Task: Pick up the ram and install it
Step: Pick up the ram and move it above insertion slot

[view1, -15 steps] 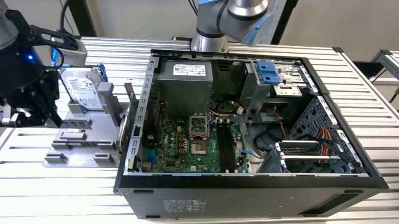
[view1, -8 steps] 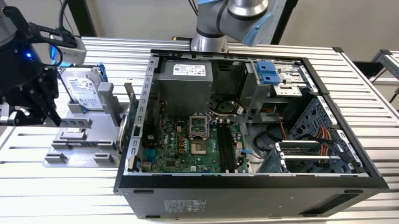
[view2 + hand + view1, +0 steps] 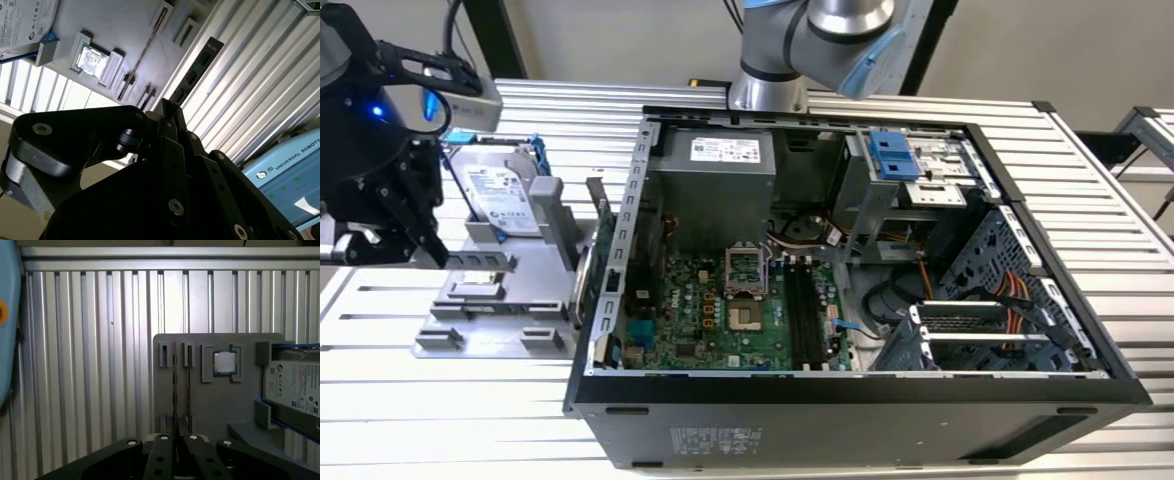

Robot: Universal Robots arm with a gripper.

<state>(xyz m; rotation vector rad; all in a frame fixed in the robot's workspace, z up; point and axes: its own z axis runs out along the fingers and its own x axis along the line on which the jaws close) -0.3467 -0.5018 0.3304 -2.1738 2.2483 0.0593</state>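
Aluminium slatted table bearing everything. Open computer case laid on its side, likely for upward-facing slots. Grey fixture tray beside it, keeping parts upright for grasping. Gripper near tray, jaws closed flat on the ram, held clear of the tray; long axis level, crosswise to the jaws, an end sticking out on each side

Ribbed metal table, grey holder tray on it, open computer case alongside
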